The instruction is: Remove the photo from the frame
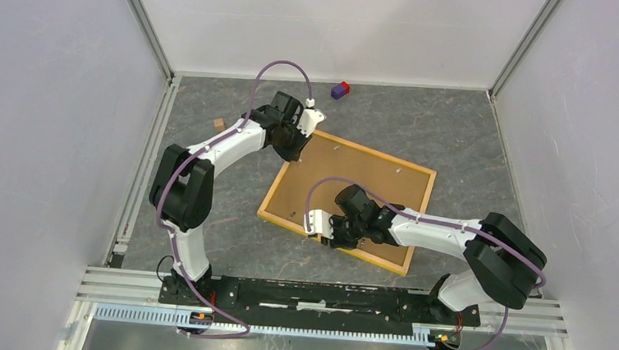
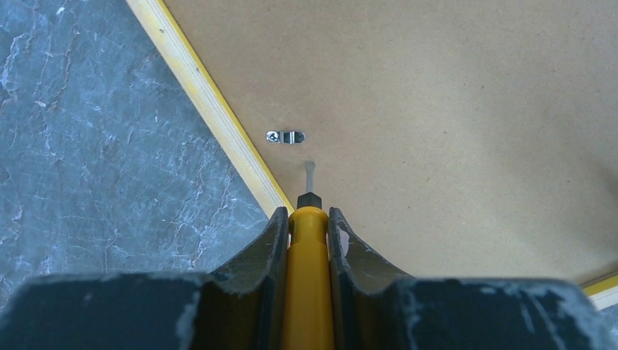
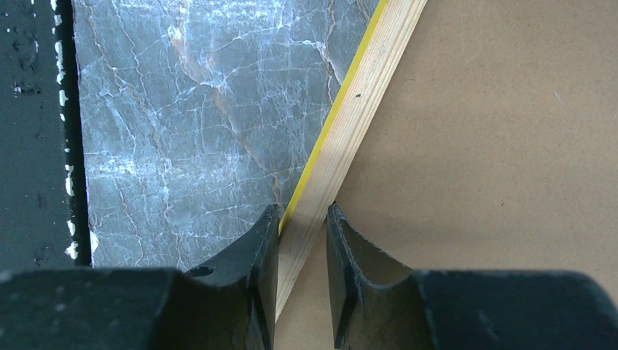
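Frame [image 1: 363,179]: lies back-up mid-counter [image 1: 458,128], pinched on its near rail [image 3: 342,138] by right fingers [image 3: 266,277] for steadiness, left fingers [image 2: 273,248] clamped on yellow tool [image 2: 309,292] aimed beside clip [image 2: 285,136]; photo hidden underneath.

2 white-and-black arms [image 1: 226,143], purple cables [image 1: 285,63] (looping overhead), scuffed black gripper fingers [image 2: 251,266]

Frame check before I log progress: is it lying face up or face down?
Face down. The frame shows its brown backing board upward, with a metal clip on it; no printed side is visible.
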`<state>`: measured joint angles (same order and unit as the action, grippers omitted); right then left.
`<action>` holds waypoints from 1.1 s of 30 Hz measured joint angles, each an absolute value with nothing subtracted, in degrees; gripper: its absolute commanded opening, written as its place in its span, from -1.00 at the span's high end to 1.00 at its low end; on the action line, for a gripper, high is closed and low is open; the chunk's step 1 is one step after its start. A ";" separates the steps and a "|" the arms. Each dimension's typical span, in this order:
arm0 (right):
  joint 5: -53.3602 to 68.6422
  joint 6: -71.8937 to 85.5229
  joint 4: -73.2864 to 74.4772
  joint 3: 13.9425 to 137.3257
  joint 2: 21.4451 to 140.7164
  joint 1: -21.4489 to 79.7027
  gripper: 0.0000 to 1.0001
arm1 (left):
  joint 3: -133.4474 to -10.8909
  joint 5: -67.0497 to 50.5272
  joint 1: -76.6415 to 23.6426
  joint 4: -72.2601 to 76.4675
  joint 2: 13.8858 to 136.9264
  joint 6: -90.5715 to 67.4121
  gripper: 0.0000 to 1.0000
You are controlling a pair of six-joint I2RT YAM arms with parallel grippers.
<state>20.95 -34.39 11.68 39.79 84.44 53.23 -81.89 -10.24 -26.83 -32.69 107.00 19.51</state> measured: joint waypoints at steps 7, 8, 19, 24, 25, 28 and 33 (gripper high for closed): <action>20.97 -34.39 12.14 40.18 84.71 53.23 0.79 | -81.78 -10.63 -26.41 -30.94 107.26 19.11 0.96; 20.97 -34.39 12.23 40.23 84.75 53.23 0.79 | -81.78 -10.61 -26.41 -30.70 107.26 19.11 0.96; 21.04 -34.39 12.51 40.42 84.88 53.21 0.78 | -83.79 -10.70 -26.41 -29.78 109.14 18.57 0.96; 21.08 -34.26 13.10 40.91 84.99 53.19 0.34 | -84.07 -10.79 -26.41 -30.17 109.19 18.55 0.96; 21.06 -34.13 13.39 41.08 85.03 53.19 0.23 | -84.09 -10.96 -26.41 -30.26 109.19 18.55 0.96; 21.47 -33.63 15.38 41.98 85.03 52.75 -0.05 | -84.12 -13.08 -26.26 -31.48 108.77 18.44 0.96; 24.51 -32.80 20.45 47.40 84.09 49.06 -0.24 | -82.72 -18.87 -26.06 -34.98 103.77 16.80 0.96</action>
